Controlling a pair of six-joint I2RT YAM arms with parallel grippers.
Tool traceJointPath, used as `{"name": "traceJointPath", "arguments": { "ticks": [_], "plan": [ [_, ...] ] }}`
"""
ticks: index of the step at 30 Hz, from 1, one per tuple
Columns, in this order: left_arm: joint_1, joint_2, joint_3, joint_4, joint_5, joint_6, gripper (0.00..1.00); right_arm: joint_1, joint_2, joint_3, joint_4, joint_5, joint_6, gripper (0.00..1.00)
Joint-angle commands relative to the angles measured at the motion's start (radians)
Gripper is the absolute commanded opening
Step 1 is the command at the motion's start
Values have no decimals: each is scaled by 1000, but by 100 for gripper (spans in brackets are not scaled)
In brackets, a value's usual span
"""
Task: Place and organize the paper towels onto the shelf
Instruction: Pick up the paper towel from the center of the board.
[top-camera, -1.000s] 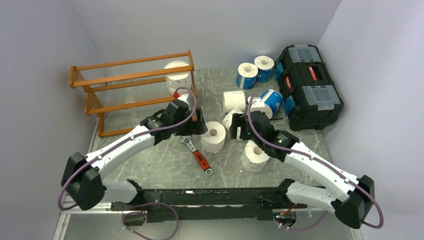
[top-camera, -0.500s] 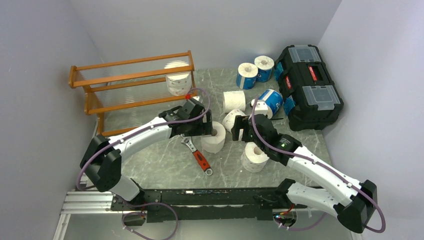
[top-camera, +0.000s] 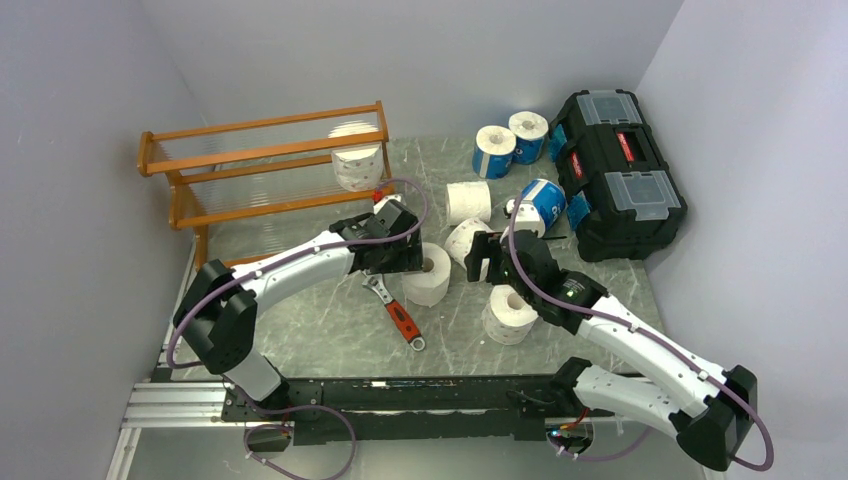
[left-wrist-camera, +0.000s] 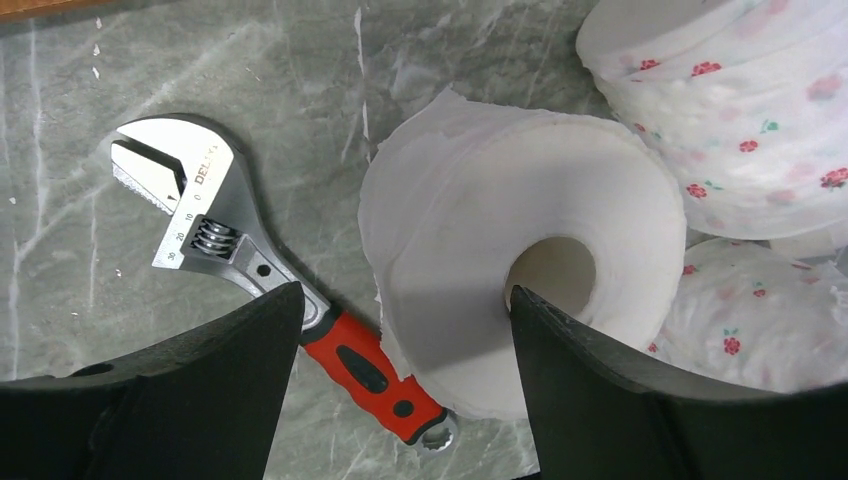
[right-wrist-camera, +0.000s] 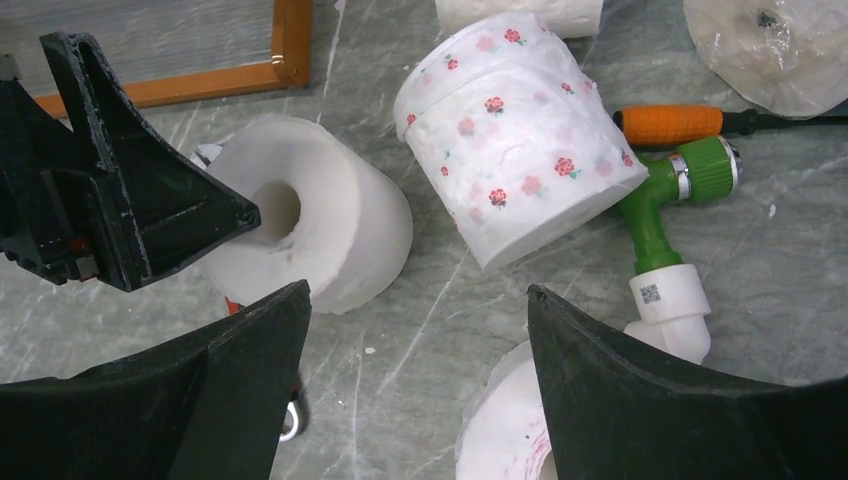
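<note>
A plain white paper towel roll (top-camera: 430, 272) (left-wrist-camera: 500, 220) stands on end mid-table. My left gripper (top-camera: 413, 257) (left-wrist-camera: 405, 293) is open around its wall: one finger sits at the core hole, the other stands outside with a gap to the paper. My right gripper (top-camera: 481, 258) (right-wrist-camera: 418, 292) hangs open and empty over bare table between that roll (right-wrist-camera: 330, 220), a red-flowered roll (right-wrist-camera: 520, 130) and a printed roll (top-camera: 510, 312) below it. The orange-brown shelf (top-camera: 230, 170) at the back left holds one roll (top-camera: 355, 160).
A red-handled wrench (top-camera: 400, 315) (left-wrist-camera: 200, 220) lies against the plain roll. Blue-wrapped rolls (top-camera: 493, 150) and a white roll (top-camera: 468, 202) lie at the back. A black toolbox (top-camera: 615, 170) stands right. A green nozzle (right-wrist-camera: 670, 200) and an orange-handled tool (right-wrist-camera: 670, 122) lie beside the flowered roll.
My left arm reached right to the plain roll, put a finger at its core, and its jaws have narrowed. The right gripper stayed nearly still.
</note>
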Motion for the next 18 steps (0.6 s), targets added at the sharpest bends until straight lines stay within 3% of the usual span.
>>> {"name": "traceJointPath", "arguments": {
  "ticks": [1, 18],
  "plan": [
    [-5, 10, 40, 0, -41, -20, 80, -3, -17, -3, 28, 18, 10, 81],
    [-5, 10, 30, 21, -6, -21, 38, -3, -13, -21, 34, 17, 29, 81]
  ]
}}
